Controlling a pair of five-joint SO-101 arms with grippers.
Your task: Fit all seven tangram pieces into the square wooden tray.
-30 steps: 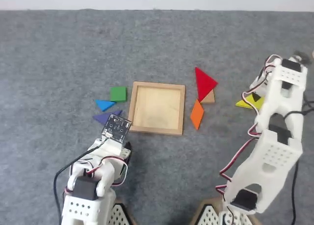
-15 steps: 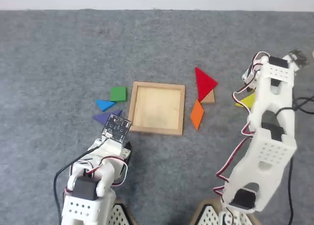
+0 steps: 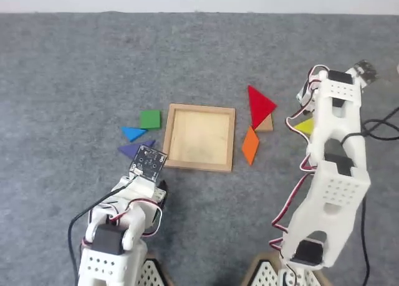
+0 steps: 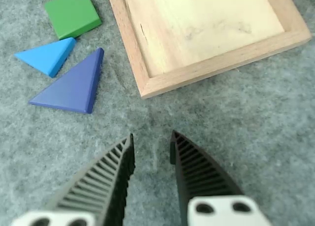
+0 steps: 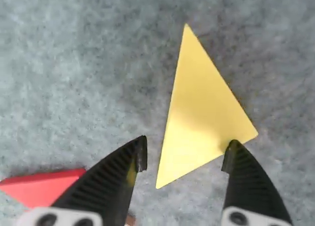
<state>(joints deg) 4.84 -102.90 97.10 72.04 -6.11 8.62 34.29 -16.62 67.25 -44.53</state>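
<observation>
The square wooden tray (image 3: 199, 167) lies on the grey felt tabletop (image 3: 75, 68), its pale floor bare. On its left side sit a green square block (image 3: 150, 119), a small light-blue triangle (image 3: 133, 133) and a larger dark-blue triangle (image 3: 134, 149). On its right are a red triangle (image 3: 259, 104), a small tan wooden triangle (image 3: 265, 123) touching it, and an orange parallelogram (image 3: 250, 144) just beside the tray's edge. Farther right lies the yellow triangle (image 5: 202, 113). The right end effector (image 5: 187, 152) hangs over it, released, with fingers spread to either side and one at the triangle's corner. The left end effector (image 4: 151, 137) hovers low near a tray corner, fingers slightly apart, grasping nothing.
</observation>
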